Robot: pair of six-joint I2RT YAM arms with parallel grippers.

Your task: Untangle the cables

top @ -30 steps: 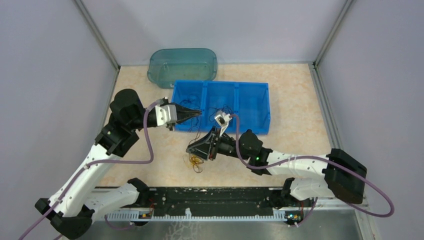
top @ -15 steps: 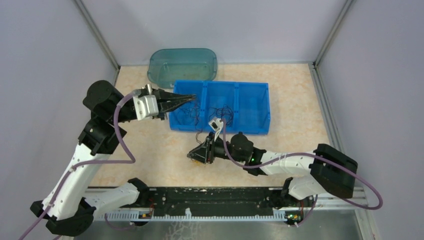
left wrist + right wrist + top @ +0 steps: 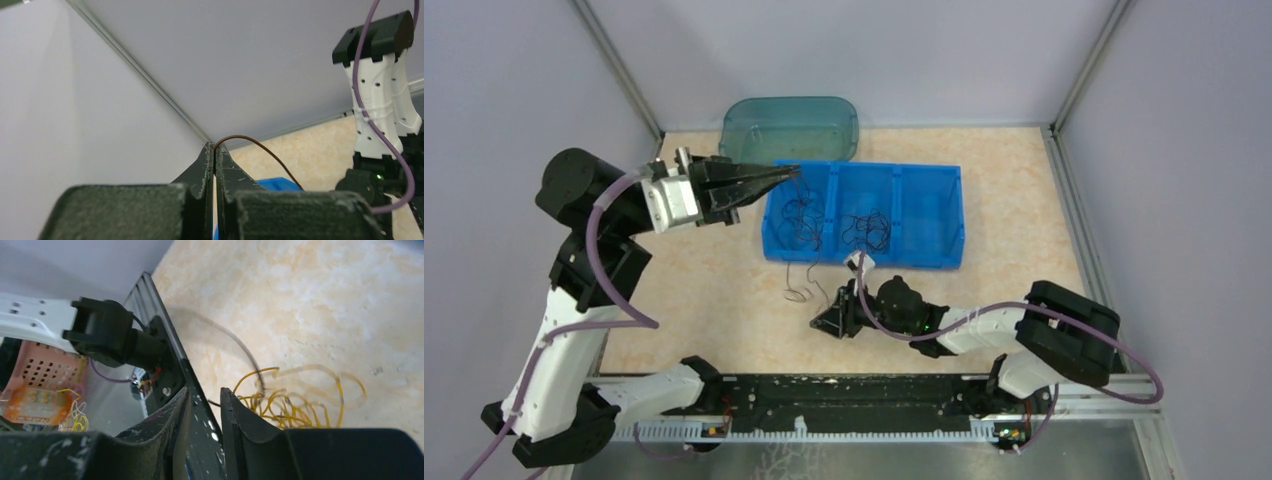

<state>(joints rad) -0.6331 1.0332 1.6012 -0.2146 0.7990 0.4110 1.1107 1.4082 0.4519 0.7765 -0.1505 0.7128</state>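
Evidently light, limp stuff: the brown wire [image 3: 240, 136] is hair-thin, sags under its own weight, and I judge it will slip unless pinched hard near an end. My left gripper [image 3: 215, 150], tips pressed together, pinches it aloft. Its length arcs off the tips and droops toward the blue bin [image 3: 929, 215], where more dark cables [image 3: 802, 222] lie looped. The yellow clump [image 3: 292, 402] sits on the tabletop [image 3: 1014, 190] just beside my right gripper [image 3: 205, 405], which shows a narrow gap; I cannot tell whether it grips a strand.
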